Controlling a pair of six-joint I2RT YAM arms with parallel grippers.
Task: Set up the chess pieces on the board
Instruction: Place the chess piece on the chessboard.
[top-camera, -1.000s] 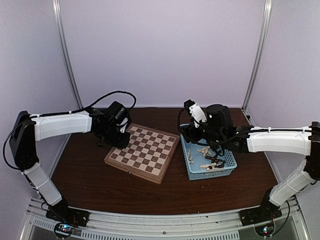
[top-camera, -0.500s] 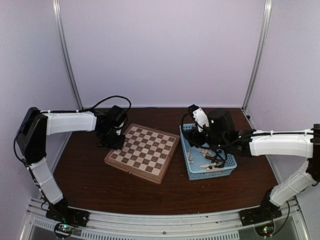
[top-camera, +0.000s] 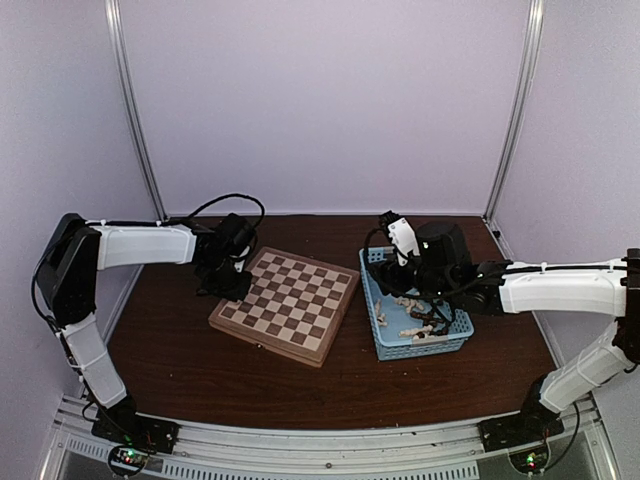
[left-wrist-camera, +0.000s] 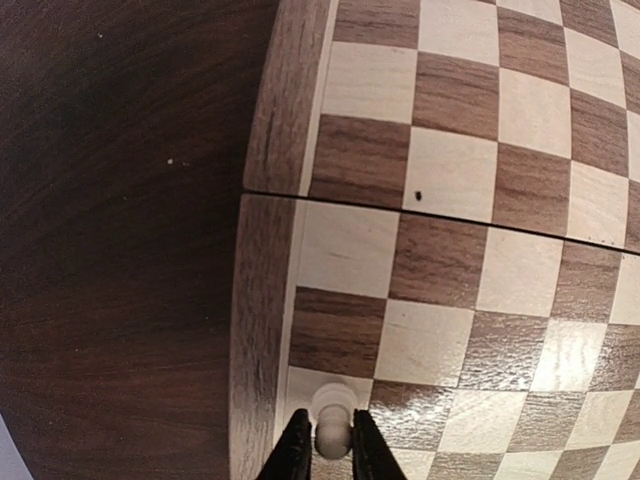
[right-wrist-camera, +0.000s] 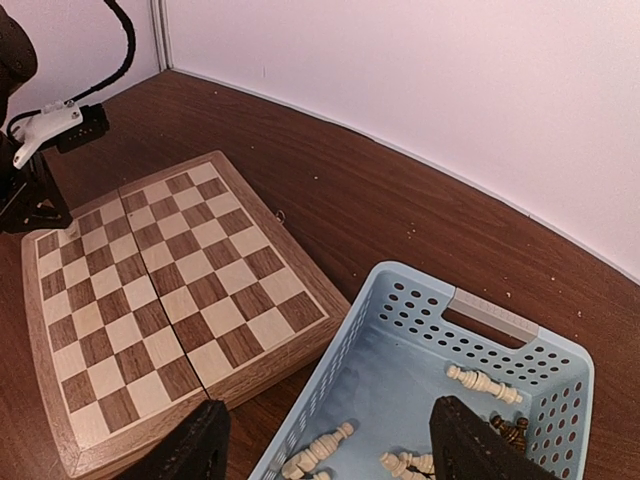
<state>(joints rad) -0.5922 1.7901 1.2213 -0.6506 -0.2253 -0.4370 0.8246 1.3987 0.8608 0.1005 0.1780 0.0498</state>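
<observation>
Two left fingers (left-wrist-camera: 296, 452) pinch a cream pawn (left-wrist-camera: 332, 424) at the board's (left-wrist-camera: 440, 180) edge; my right fingers (right-wrist-camera: 195, 455) spread above the basket (right-wrist-camera: 400, 340).

Lt-blue perforated basket (right-wrist-camera: 400, 300) sits on dk-brown wood table (top-camera: 200, 370).

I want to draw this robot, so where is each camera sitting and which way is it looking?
Top camera: high behind the arm bases, looking down over the table; shows the left arm, right arm, board and basket.
Left wrist camera: on the left arm, looking straight down at the board's rim; left tool tips pinch a cream-white piece.
Right wrist camera: on the right arm, looking over the basket toward the board; open right tool at the bottom.
Shared: all three see the board.
</observation>
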